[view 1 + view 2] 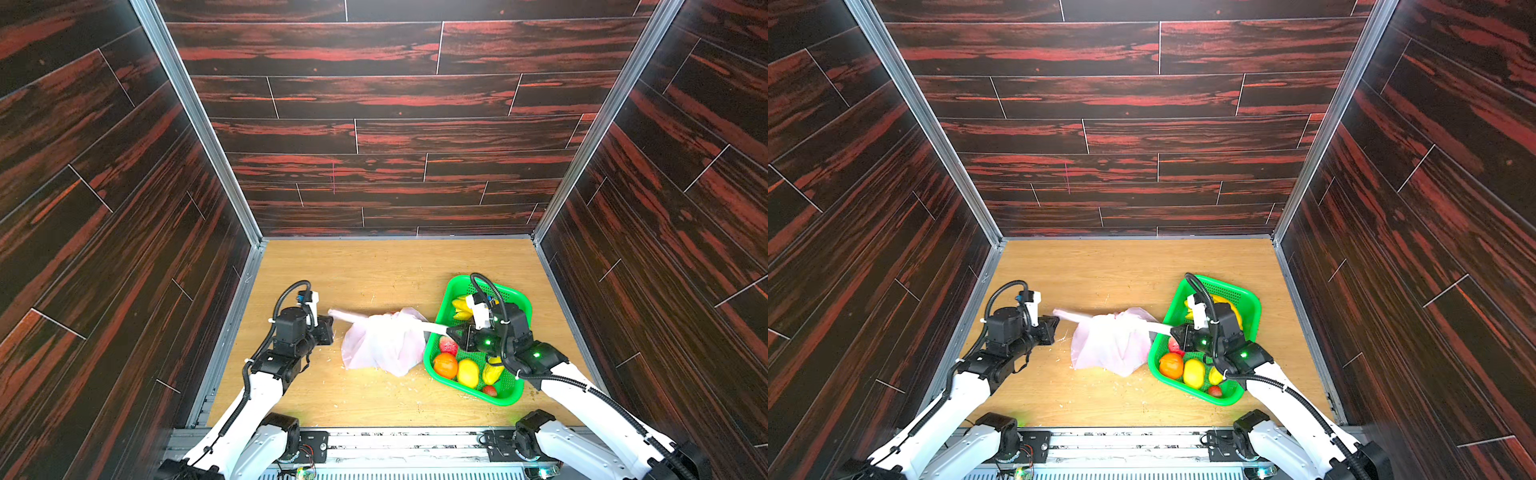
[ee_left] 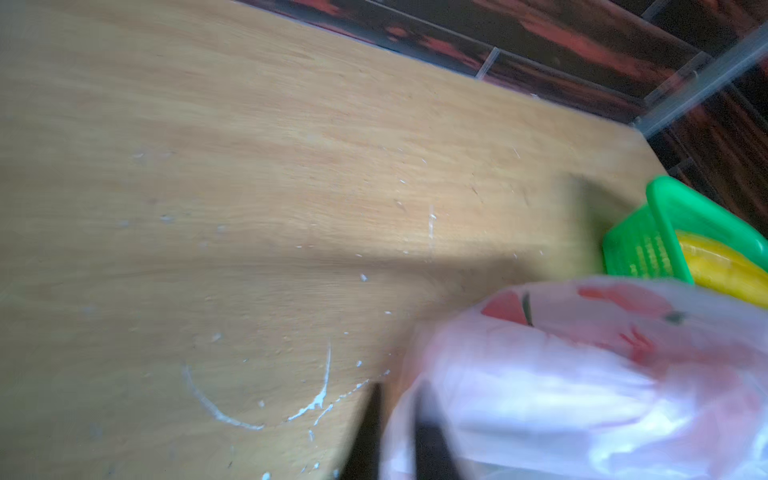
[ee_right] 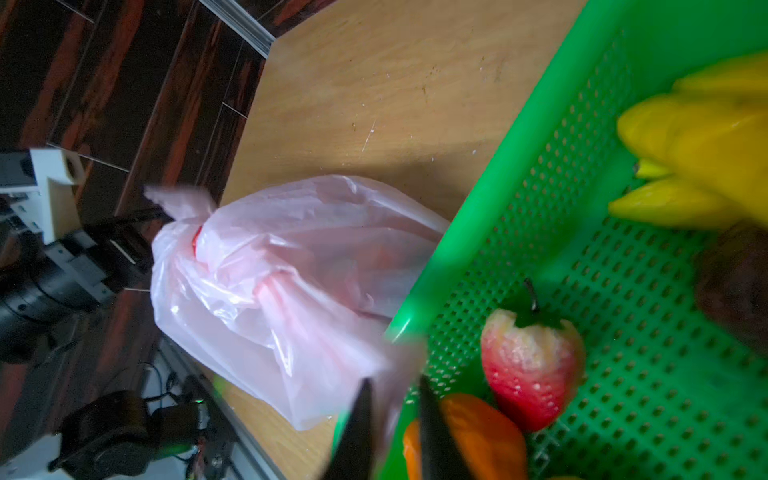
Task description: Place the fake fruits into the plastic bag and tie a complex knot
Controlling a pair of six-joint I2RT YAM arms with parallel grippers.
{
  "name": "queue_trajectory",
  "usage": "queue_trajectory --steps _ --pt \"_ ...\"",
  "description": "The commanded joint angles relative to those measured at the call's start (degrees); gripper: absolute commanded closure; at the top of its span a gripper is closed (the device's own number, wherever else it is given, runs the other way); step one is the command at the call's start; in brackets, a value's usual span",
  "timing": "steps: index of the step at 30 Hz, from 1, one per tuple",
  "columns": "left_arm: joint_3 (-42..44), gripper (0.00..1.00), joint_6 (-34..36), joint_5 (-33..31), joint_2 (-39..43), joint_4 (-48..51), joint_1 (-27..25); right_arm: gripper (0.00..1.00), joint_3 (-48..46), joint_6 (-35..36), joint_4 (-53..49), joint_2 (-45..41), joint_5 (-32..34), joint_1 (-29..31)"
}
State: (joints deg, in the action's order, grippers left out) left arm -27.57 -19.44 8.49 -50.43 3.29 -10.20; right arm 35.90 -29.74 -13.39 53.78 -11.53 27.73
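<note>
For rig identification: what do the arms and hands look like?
The left arm and right arm have white shells, black joints, black cable loops and white wrist camera brackets. The right one shows green lights. Left hand and right hand are black.

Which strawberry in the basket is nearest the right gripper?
The bigger strawberry, pale at its top, next to the right gripper and the orange; the small strawberry lies by the near rim of the basket.

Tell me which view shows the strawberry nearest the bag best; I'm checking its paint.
The right wrist view: the strawberry is close, pale-topped, in the green basket. Both top views show it tiny beside the right hand. The left wrist view misses it.
</note>
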Motion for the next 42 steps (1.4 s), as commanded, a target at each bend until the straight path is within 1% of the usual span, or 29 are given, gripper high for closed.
queue_trajectory --steps 1,4,6,10,13,14,15,17,19,20,24,27,28,33,38,41,42 --pt "-3.36 0.55 -2.53 -3.74 3.23 2.13 0.77 0.4 4.42 4.78 -3.47 -1.07 1.35 -1.36" --pt "-5.11 0.4 -3.03 -8.5 6.54 5.02 0.71 0.22 7.37 7.94 -6.03 -2.72 2.81 -4.3" --pt "-5.77 0.33 -3.21 -13.06 9.1 5.97 0.73 0.16 8.7 9.64 -7.12 -4.01 3.01 -7.43" --pt "-5.06 0.23 -3.57 -23.42 13.98 4.25 0.74 0.11 10.15 12.29 -8.28 -6.33 5.01 -14.26" --pt "-3.86 0.17 -3.53 -31.63 16.67 2.63 0.71 0.05 9.01 13.9 -7.14 -9.01 9.01 -18.74" --pt "-3.47 0.17 -3.58 -34.19 17.37 2.23 0.73 0.01 8.19 13.91 -6.4 -10.12 11.6 -19.83" --pt "-3.08 0.15 -3.58 -36.34 17.92 1.93 0.77 0.01 7.07 14.1 -5.4 -11.35 14.26 -20.9" --pt "-2.43 0.14 -3.51 -39.7 18.73 1.69 0.76 0.01 4.43 14.53 -2.94 -13.7 19.28 -22.63" --pt "-1.68 0.12 -3.32 -42.29 19.22 1.29 0.75 0.01 1.12 14.61 0.37 -15.96 24.04 -24.19" --pt "-1.25 0.12 -3.19 -43.23 19.34 1.0 0.77 0.01 -0.96 14.63 2.58 -17.03 26.26 -24.83" --pt "1.36 0.11 -1.03 -45.52 19.26 -1.06 0.72 0.01 -9.64 15.7 12.72 -18.98 31.16 -26.66" --pt "3.1 0.11 0.17 -47.23 17.99 -1.35 0.72 0.01 -14.09 17.48 18.75 -16.36 35.63 -27.22" --pt "3.5 0.11 0.31 -47.34 17.43 -1.42 0.71 0.01 -15.2 17.77 20.6 -14.72 35.91 -27.74" --pt "4.98 0.11 0.78 -47.06 14.99 -1.73 0.75 0.01 -19.83 18.11 32.4 -5.67 31.36 -31.0" --pt "5.78 0.11 1.61 -46.99 13.49 -2.76 0.71 0.01 -23.59 19.68 47.35 3.84 28.86 -31.94" --pt "6.49 0.11 3.27 -47.38 12.99 -3.74 0.78 0.01 -25.05 20.86 55.46 9.68 28.34 -32.17" --pt "6.78 0.11 3.74 -47.75 12.92 -4.05 0.71 0.01 -24.16 21.44 54.71 10.74 27.53 -32.18"
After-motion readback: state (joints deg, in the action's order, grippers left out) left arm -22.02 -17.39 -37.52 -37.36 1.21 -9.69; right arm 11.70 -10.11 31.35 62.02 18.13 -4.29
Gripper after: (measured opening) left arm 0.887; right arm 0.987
